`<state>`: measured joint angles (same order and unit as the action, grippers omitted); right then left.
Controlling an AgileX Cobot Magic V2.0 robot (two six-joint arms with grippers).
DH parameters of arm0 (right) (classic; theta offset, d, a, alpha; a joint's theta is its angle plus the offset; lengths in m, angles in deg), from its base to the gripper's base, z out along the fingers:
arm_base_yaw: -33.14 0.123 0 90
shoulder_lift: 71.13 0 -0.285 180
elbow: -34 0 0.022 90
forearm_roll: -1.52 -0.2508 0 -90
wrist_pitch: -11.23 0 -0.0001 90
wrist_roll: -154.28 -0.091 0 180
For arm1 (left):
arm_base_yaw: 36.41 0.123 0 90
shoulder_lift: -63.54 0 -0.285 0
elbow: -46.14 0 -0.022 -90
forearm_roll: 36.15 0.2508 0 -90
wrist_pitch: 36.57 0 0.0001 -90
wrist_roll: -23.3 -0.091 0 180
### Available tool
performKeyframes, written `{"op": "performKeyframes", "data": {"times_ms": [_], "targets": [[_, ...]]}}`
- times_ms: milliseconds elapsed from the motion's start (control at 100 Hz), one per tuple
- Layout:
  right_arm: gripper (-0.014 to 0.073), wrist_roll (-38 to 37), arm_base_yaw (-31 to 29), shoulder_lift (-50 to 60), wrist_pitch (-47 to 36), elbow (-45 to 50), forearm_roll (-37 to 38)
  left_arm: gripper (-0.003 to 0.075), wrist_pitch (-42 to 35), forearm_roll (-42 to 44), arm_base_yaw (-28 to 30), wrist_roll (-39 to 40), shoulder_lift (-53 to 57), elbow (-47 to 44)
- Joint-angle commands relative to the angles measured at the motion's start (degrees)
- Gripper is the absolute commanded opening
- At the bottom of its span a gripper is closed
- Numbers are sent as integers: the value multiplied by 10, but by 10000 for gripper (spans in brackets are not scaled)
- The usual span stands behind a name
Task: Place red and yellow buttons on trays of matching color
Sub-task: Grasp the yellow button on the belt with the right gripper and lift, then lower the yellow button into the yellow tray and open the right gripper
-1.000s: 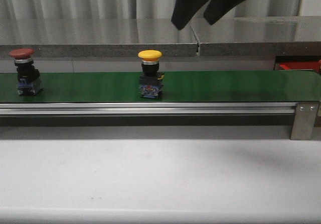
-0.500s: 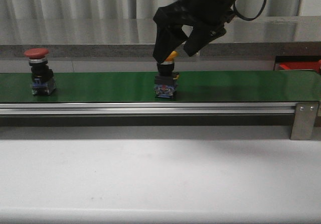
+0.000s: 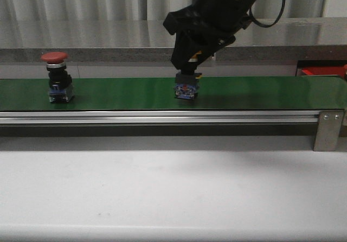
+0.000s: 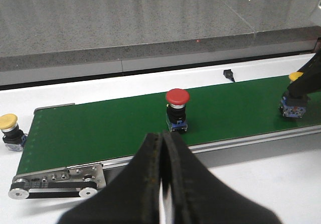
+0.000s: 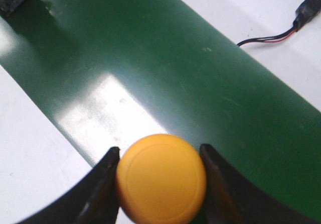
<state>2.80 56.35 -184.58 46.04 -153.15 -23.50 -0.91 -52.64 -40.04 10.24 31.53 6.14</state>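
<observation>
On a green conveyor belt (image 3: 108, 93), the right gripper (image 3: 188, 68) is clamped around the cap of a yellow button (image 5: 161, 178), whose base is just off the belt near its middle. Well to the left on the belt, a red button (image 3: 58, 83) stands upright. Beside the belt, the left gripper (image 4: 161, 184) hovers with its fingers pressed together, holding nothing.

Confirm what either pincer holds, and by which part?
Right pincer clamps the yellow button by the sides of its cap. Left pincer is shut, empty.
</observation>
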Motion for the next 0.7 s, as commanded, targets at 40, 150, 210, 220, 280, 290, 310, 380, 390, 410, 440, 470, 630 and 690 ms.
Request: {"op": "performKeyframes", "data": {"times_ms": [40,150,210,220,280,290,310,380,390,410,440,470,630,690], "targets": [[-36,6,-4,75,-46,-6,-15,-20,-39,-11,-5,6,-5,15],[-36,2,-24,115,-52,13,-15,-20,-39,-11,-5,6,-5,15],[-36,0,-40,136,-55,29,-15,-20,-39,-11,-5,6,-5,15],[-36,0,-44,141,-57,31,-15,-20,-39,-11,-5,6,-5,15],[-36,-3,-66,163,-62,50,-15,-20,-39,-11,-5,6,-5,15],[-36,-3,-72,169,-64,52,-15,-20,-39,-11,-5,6,-5,15],[-36,-3,-78,176,-64,58,-15,-20,-39,-11,-5,6,-5,15],[-36,-3,-111,199,-64,76,-15,-20,-39,-11,-5,6,-5,15],[-36,-3,-118,202,-64,80,-15,-20,-39,-11,-5,6,-5,15],[-36,-3,-129,208,-64,86,-15,-20,-39,-11,-5,6,-5,15],[-36,-3,-144,216,-64,94,-15,-20,-39,-11,-5,6,-5,15],[-36,-3,-160,226,-64,102,-15,-20,-39,-11,-5,6,-5,15],[-36,-3,-251,264,-61,149,-14,-20,-39,-11,-5,6,-5,15],[-36,-3,-285,276,-60,166,-14,-20,-39,-11,-5,6,-5,15]]}}
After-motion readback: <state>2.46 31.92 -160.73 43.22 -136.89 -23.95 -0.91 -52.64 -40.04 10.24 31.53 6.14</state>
